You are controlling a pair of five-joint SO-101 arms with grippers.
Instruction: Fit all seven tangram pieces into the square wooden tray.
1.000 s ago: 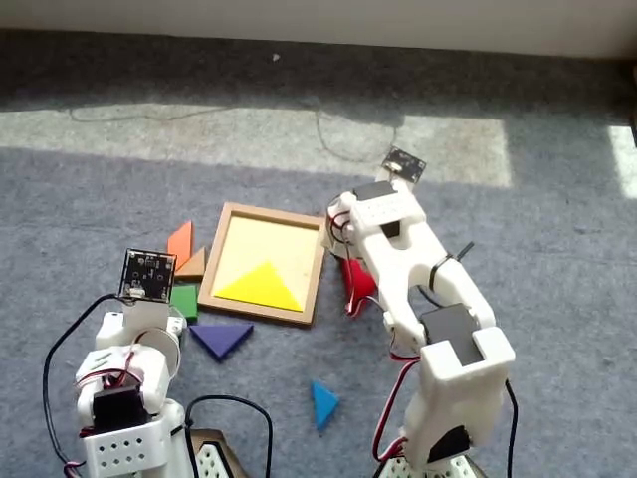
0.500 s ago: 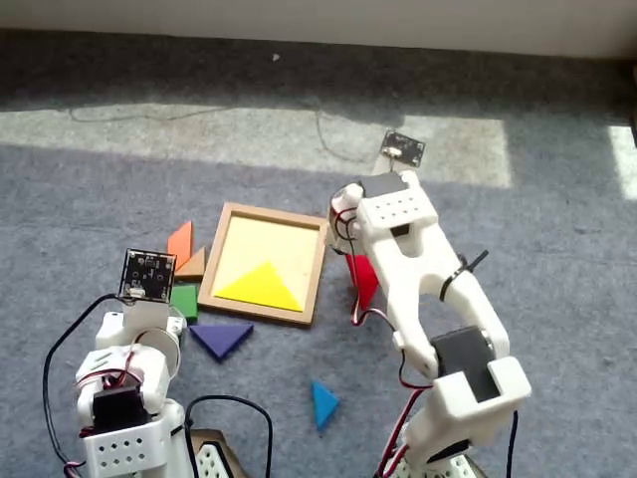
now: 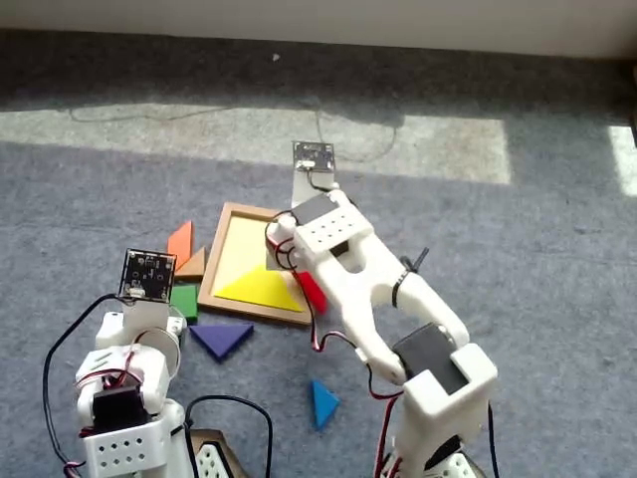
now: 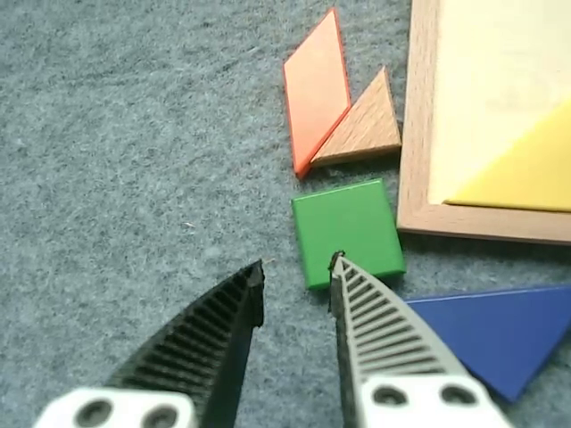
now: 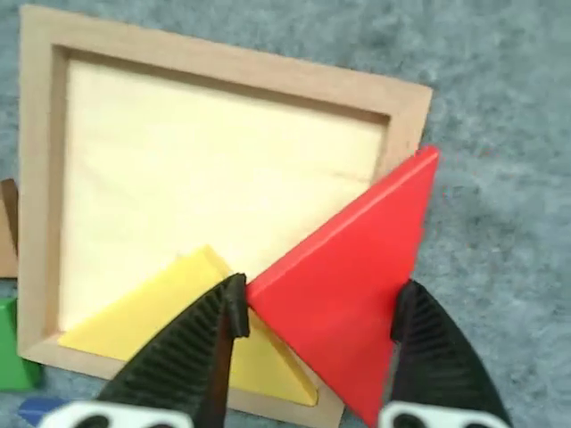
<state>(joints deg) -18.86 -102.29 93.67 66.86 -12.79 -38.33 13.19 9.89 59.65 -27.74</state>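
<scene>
Currently right jaws are clamping the red triangle (image 5: pixel 357 285) by two edges, holding it above the wooden tray (image 5: pixel 223 67) rim, partly overlapping the seated yellow triangle (image 5: pixel 134 316), probably to line up their edges. Left jaws are hovering, narrowly parted, beside the green square (image 4: pixel 348 230).

**Floor.** A grey-blue carpet (image 3: pixel 557 249) with a short, flecked pile lay beneath both the left jaws and the right jaws and spread out on every side of them. Its fibres (image 4: pixel 134 134) were seen close up just ahead of the left jaws.

**Light.** A broad band of sunlight (image 3: pixel 149 134) crossed the carpet well beyond the right jaws. A second bright patch (image 3: pixel 625 159) lay far off to their side. Past the band ran a darker strip of shade (image 3: pixel 149 65).

**Wall.** A pale base strip (image 3: pixel 398 18) closed the far side.

**Other.** A thin cable (image 3: pixel 358 156) trailed across the lit band.
</scene>
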